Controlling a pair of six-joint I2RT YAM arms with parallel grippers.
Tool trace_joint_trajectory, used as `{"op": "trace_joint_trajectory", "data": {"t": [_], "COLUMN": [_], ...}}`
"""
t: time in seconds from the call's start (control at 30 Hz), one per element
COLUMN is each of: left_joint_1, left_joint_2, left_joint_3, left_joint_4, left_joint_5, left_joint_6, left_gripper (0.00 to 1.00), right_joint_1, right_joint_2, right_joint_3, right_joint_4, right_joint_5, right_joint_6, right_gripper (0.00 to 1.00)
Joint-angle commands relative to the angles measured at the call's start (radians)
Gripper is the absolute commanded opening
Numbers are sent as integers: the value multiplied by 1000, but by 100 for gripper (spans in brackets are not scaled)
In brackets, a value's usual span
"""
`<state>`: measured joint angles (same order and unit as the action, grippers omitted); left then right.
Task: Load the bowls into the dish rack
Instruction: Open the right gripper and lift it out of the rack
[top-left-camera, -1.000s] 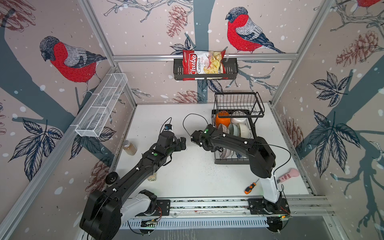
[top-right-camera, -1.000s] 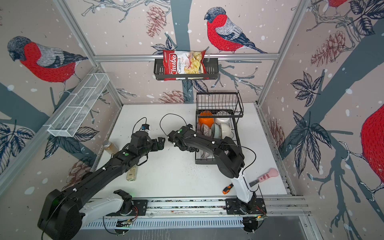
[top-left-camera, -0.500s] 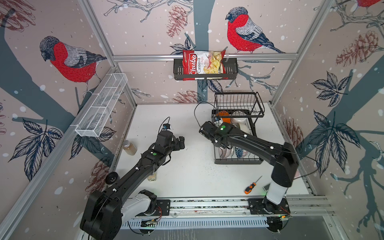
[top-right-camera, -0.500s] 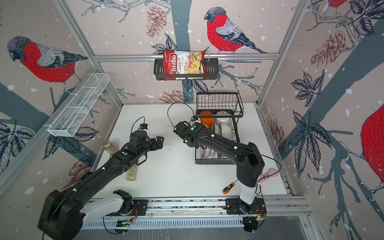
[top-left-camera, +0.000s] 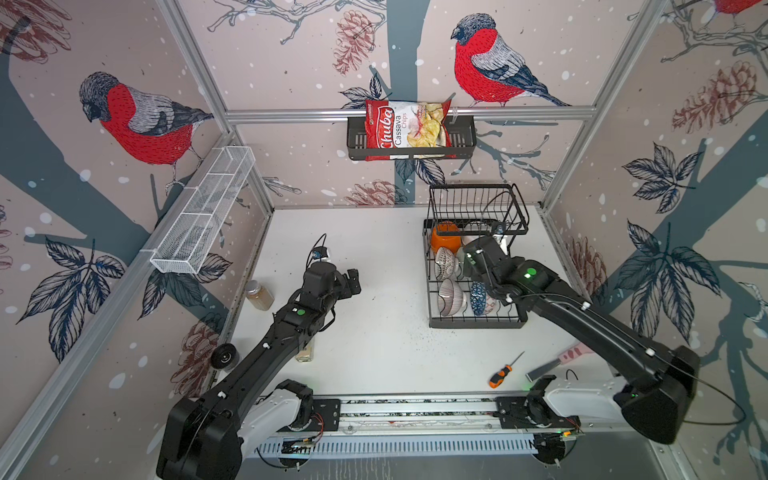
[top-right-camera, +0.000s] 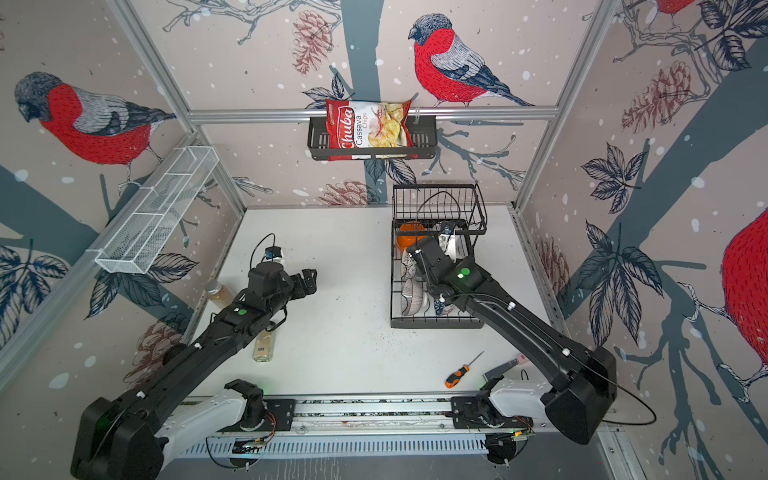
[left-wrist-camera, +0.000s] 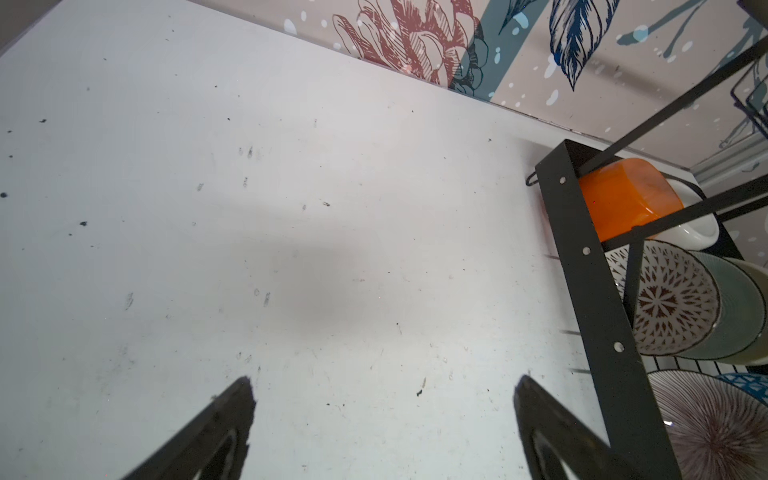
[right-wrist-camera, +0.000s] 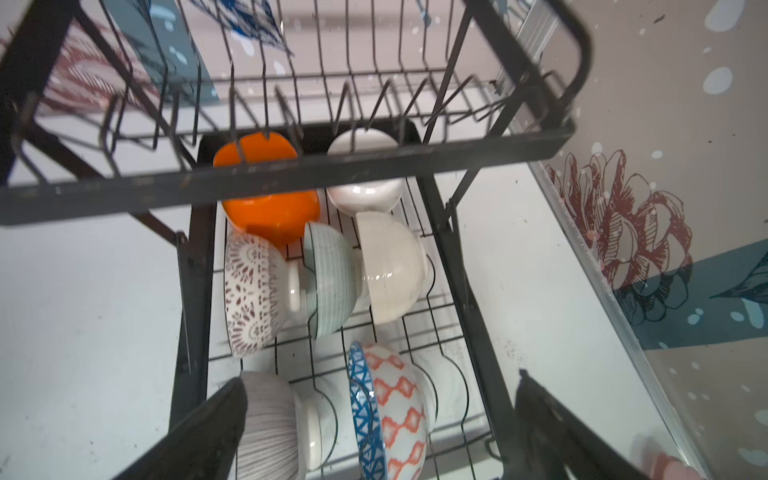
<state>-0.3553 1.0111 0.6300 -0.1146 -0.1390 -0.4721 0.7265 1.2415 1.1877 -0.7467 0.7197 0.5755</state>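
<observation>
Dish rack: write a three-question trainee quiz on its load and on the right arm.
1. Count: in the right wrist view, how many bowls sit in the lower tier of the dish rack?
2. True or false: the upper basket holds a bowl.
3. Pick one: the right gripper hangs over the rack with its fingers
A) clamped on a bowl
B) spread apart, holding nothing
C) out of every view

Key: 1) seven; 2) false; 3) B
</observation>
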Motion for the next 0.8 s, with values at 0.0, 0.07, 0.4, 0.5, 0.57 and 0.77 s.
{"op": "trace_joint_trajectory", "data": {"t": [0.0, 0.07, 0.4, 0.5, 0.57, 0.77], "left_joint_1": [19, 33, 97, 101, 103, 107], "left_joint_2": [-23, -37, -101, -108, -106, -100], "left_joint_3": [-18, -33, -64, -70, -70, -73], "left_joint_4": [36, 44, 43, 47, 46, 59], "left_joint_5": [-31, -45, -74, -76, -73, -67], "left_joint_6": [-18, -28, -31, -31, -33, -34], "left_gripper": [97, 97, 97, 98, 97, 98], "right_joint_1": [-59, -126, -458, -541, -586, -709], "right_joint_2": [-40, -75, -142, -137, -129, -77], "right_joint_3": [-23, -60, -198, -227, -247, -307], "right_joint_4": [71, 109, 196, 221, 241, 310], "right_joint_5": [-4, -48, -189, -238, -262, -320], "right_joint_6": [-37, -61, -126, -138, -144, -152], "right_gripper": [99, 99, 99, 99, 99, 99]}}
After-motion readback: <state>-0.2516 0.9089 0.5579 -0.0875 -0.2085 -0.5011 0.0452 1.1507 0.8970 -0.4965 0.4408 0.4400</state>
